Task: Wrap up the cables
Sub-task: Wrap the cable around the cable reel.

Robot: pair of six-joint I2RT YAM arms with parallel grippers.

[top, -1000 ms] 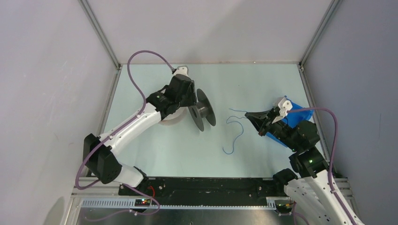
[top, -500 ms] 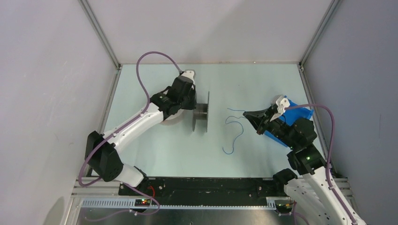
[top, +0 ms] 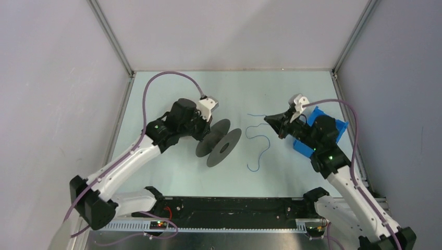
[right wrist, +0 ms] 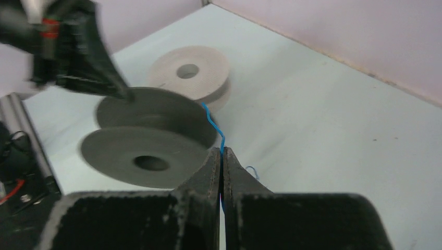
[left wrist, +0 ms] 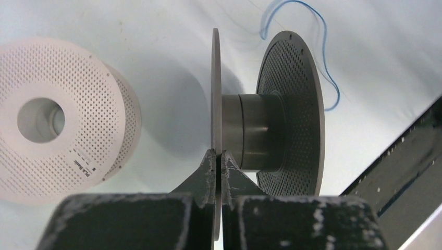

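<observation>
Catches the left end effector (left wrist: 219,159) freshly pinched shut on the thin rim of the near flange of the dark grey spool (left wrist: 255,133), after standing half open a second ago. Sees that spool gone from upright to a tilt and moved slightly toward the near edge of the tabletop (top: 271,88), probably still resting on it. Keeps the right end effector (right wrist: 221,156) closed on one end of the blue cable (right wrist: 213,122), now shifted a little away from the blue bin (top: 333,127). Reads as both halves of a winding in hand, with no turn yet on the hub. Gets from the top view alone the cable's slack run, lying in loose curves on the tabletop between the arms. Gets from the left wrist alone the exact bite on the flange. Gets from the right wrist alone the strand rising out of the shut tips toward the grey spool. Finds the white spool (left wrist: 52,120) lying flat in both wrist views, hidden under the left arm from above.
</observation>
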